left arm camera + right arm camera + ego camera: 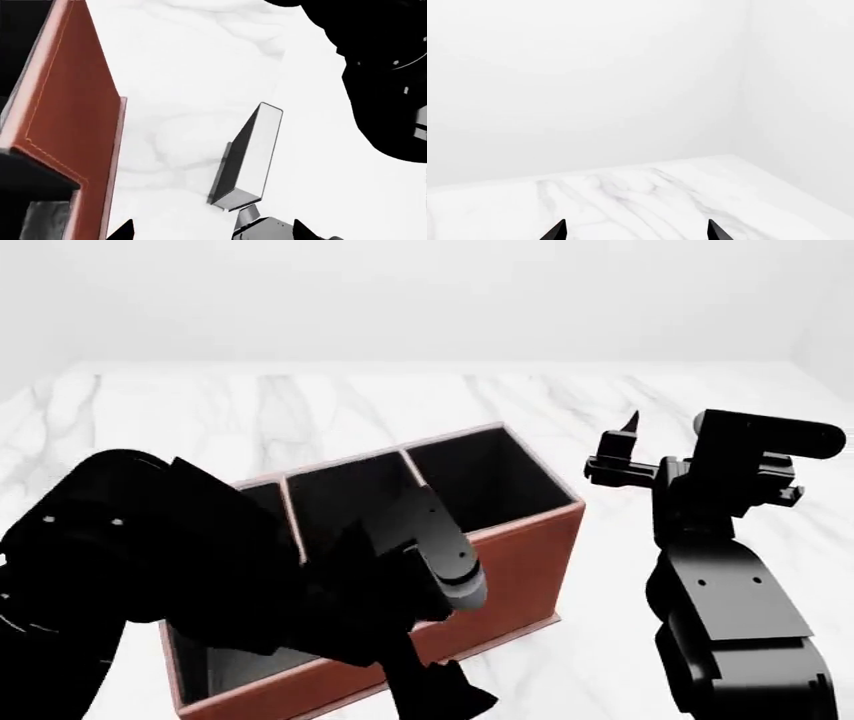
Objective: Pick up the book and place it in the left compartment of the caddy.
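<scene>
The book (245, 156), black cover with pale page edges, stands on edge on the white marble in the left wrist view, apart from the caddy's reddish-brown wall (70, 115). My left gripper (213, 233) is open and empty, with only its black fingertips (125, 231) showing, and the book lies ahead of them. In the head view the caddy (514, 540) sits mid-table and my left arm covers most of the left compartment (224, 668). The left gripper (447, 692) hangs in front of the caddy. The book is hidden there. My right gripper (663, 432) is open, empty and raised to the caddy's right.
The white marble table (267, 400) runs back to a plain wall. A black robot body part (380, 75) fills one corner of the left wrist view. The right wrist view shows only marble (627, 200), wall and the table's far corner.
</scene>
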Tool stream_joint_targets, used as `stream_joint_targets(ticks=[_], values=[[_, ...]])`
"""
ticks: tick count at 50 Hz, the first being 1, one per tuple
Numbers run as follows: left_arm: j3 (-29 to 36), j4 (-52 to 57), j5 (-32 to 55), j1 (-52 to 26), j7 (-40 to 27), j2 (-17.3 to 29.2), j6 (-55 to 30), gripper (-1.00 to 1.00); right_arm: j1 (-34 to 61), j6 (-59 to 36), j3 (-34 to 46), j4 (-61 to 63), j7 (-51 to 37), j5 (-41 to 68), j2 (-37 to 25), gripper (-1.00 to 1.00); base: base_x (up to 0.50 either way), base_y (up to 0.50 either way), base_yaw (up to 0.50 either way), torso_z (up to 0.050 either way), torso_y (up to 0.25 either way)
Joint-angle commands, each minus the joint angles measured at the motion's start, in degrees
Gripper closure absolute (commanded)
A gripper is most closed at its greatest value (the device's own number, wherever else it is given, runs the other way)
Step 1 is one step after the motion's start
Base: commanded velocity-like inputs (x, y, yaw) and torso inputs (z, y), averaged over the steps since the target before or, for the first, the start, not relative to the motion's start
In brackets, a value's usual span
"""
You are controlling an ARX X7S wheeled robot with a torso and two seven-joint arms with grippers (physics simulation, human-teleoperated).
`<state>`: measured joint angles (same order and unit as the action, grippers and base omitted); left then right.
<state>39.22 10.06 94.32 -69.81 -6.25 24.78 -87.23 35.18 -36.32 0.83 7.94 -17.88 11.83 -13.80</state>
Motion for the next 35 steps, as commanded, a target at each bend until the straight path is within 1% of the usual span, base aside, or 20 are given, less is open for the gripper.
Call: stream_joint_targets(ticks=[1,6,7,13,26,35], values=[[7.6,-1.2,-6.9,-1.0,6.2,-3.5,0.8,-1.00,0.2,-0.4,0.7,0.2,-0.1,0.2,0.0,-1.00,0.00,0.00,0.00,0.000,0.000],[9.7,-0.4,-7.0,-1.0,7.5,-4.3,1.1,-1.00,0.1,0.0,0.9,-0.1,-0.2,0.2,0.0,-1.00,0.00,0.00,0.00,0.000,0.000],[9.6,-0.2,-5.6,-0.6,6.8,-4.6,1.1,-1.00,0.4,-0.5,0.9,0.1,-0.1,0.3,-0.1,-1.00,0.00,0.00,0.00,0.000,0.000],[11.2,1.0,-3.9,-0.1,6.1,-5.9,1.7,-1.00,0.5,0.0,1.2,-0.3,-0.2,0.2,0.0,-1.00,0.00,0.00,0.00,0.000,0.000],[14.2,0.5,-8.0,-0.7,10.6,-6.9,4.0,-1.00,0.4,0.1,1.3,-0.6,-0.4,0.6,-0.1,-1.00,0.00,0.00,0.00,0.000,0.000],[17.7,-0.6,-12.9,-0.9,14.7,-7.2,6.0,-1.00,0.2,0.8,1.6,-1.3,-0.4,0.8,0.0,-1.00,0.00,0.00,0.00,0.000,0.000]])
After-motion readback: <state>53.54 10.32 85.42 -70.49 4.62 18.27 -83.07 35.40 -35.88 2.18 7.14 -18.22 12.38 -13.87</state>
